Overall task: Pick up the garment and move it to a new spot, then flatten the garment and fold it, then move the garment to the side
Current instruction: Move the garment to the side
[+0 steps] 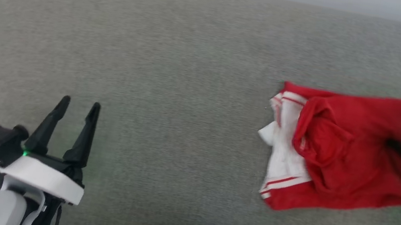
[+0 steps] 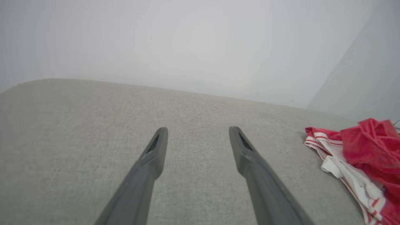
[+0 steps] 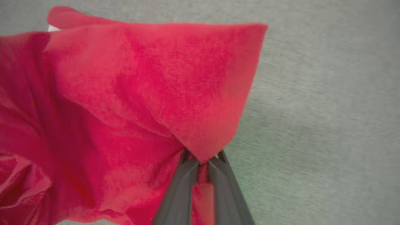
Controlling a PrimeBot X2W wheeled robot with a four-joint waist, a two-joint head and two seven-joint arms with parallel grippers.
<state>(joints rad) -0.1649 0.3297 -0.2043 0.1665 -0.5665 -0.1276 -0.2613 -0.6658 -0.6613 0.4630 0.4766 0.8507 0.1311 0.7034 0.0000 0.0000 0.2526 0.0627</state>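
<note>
Nearest the robot on the left, the left gripper [image 1: 80,102] is hanging well above the grey padded surface [image 1: 188,86], fingers spread wide and holding nothing. Over on the right, about mid-depth, the garment [image 1: 344,153] is lying crumpled, with its white striped sleeves bunching on the left side and the red body toward the right. The right gripper [image 3: 203,156] is coming in from the right edge and pinching a fold of the red fabric, fingers clenched on it.

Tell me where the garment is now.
In the head view the garment lies bunched at the right of the cushion, its edge pinched by the right gripper, far from the left gripper.
</note>
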